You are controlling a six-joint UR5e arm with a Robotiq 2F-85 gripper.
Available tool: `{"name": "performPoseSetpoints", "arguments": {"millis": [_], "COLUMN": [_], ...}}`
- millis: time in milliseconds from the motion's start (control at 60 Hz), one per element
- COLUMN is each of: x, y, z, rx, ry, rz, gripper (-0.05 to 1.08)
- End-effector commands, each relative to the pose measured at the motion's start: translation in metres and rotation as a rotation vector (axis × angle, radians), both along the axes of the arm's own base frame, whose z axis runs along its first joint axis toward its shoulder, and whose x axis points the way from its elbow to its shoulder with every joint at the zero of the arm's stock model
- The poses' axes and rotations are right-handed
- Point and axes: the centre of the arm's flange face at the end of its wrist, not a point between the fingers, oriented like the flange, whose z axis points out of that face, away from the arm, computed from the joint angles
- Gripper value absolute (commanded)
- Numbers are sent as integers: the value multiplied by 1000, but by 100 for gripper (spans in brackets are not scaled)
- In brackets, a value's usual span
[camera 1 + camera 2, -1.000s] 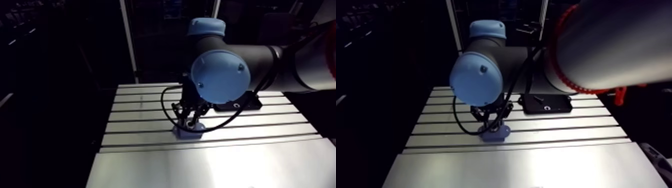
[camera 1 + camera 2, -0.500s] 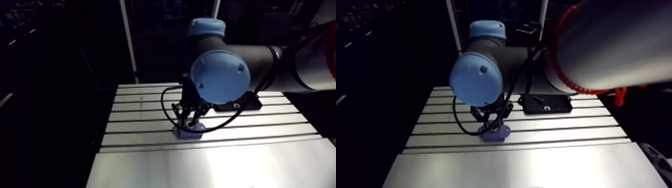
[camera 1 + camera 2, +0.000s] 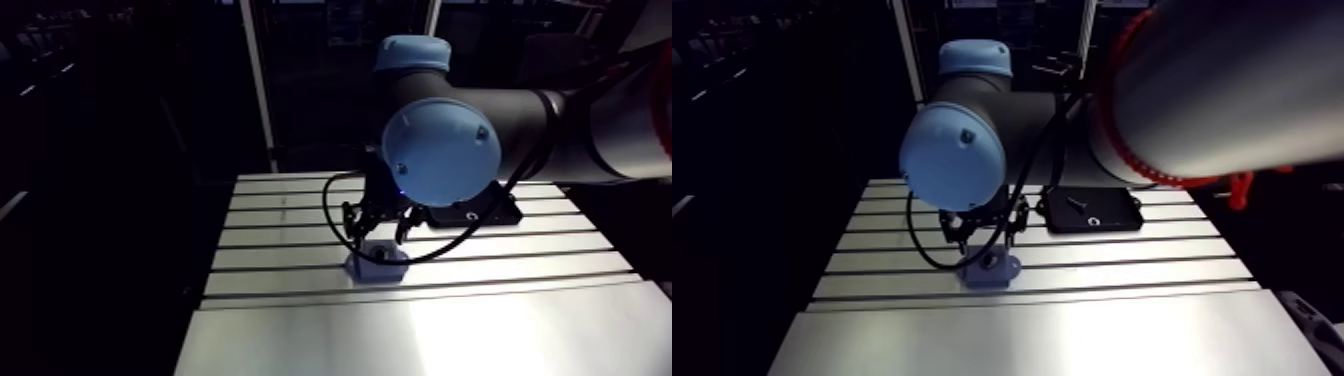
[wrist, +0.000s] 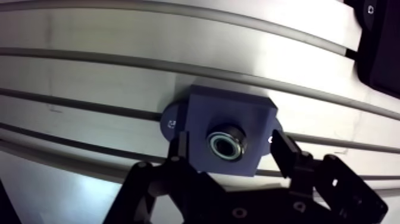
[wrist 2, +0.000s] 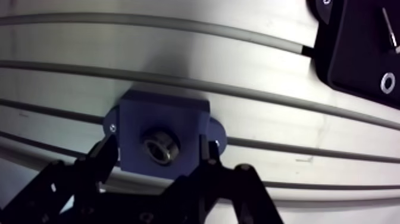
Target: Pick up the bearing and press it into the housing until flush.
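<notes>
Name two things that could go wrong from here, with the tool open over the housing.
1. The bearing sits in the housing, but whether it is flush cannot be told; it might be proud or cocked.
2. The tool is open, its fingers flanking the housing closely; a sideways move could knock it.
</notes>
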Motion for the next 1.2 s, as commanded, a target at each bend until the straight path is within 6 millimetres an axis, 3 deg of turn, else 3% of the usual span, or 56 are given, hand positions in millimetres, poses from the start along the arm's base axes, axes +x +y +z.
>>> {"name": "performPoseSetpoints", "arguments": {"millis": [17,150,333,483,500,517,533,550,567,583,600,633,750,1200], "x": [0,-1,-2,-1,-1,-1,-2,-2,-3,-3,-2,-2,0,-1], "y": [0,0,-4,-3,-2,-2,-2,-2,-1,-1,-1,-2,-3,-2], "z": [4,10,41,53,55,55,58,58,61,61,62,64,60,40], "rx": [-2,-3,-17,-12,-8,-8,-6,-6,-18,-18,-26,-18,-17,-8], "ry": [8,15,4,-5,-20,-20,-31,-31,-30,-30,-27,-25,-35,-60], "rz": [0,-3,-14,-22,-24,-24,-29,-29,-45,-45,-60,-64,-66,-94], "gripper": [0,0,1,3,23,23,59,59,84,84,95,100,107,107]}}
